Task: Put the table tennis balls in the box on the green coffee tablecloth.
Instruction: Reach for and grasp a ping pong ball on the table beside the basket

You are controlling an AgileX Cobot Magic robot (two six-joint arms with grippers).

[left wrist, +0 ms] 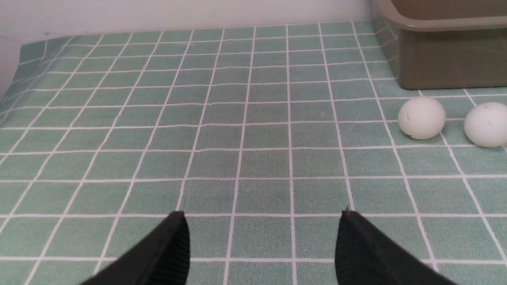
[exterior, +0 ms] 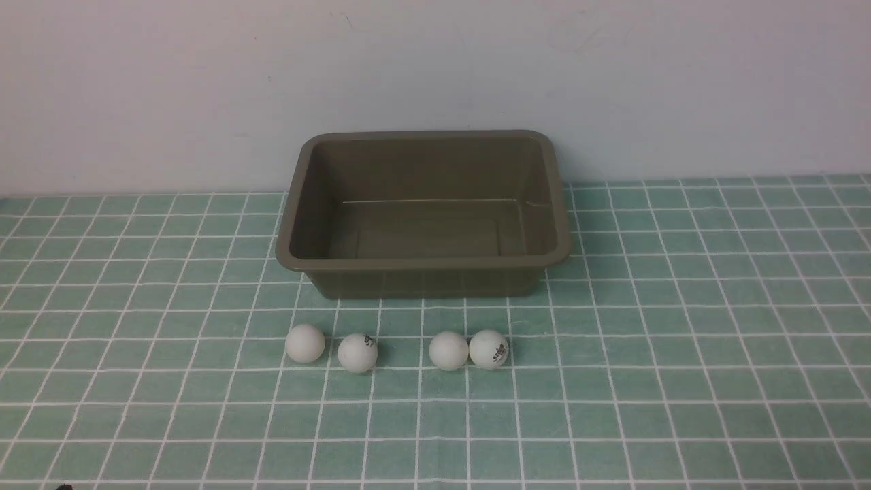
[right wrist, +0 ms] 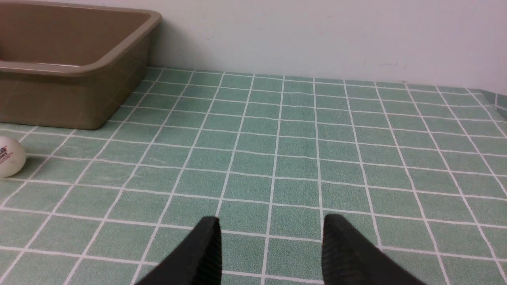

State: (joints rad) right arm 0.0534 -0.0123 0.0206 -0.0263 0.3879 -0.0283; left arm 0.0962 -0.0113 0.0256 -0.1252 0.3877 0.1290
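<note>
Table tennis balls (exterior: 448, 351) sat in a loose row before the box

Front view: four white balls lay on the green tablecloth (exterior: 646, 408), between the box (exterior: 425, 282) and the tabletop's near edge. The two on the right touched; the two on the left stood slightly apart, near each other. The second from the left and the rightmost showed dark print. The olive-brown box stood upright and empty by the far edge, in front of a pale wall (exterior: 435, 68).

Left wrist view: the left end effector (left wrist: 262, 215) had its fingers apart, with only cloth visible between them. Two balls and a corner of the box showed beyond.

Right wrist view: the right end effector (right wrist: 272, 219) also held its fingers apart, gripping nothing. One printed ball, cut by the frame, lay near the box.
</note>
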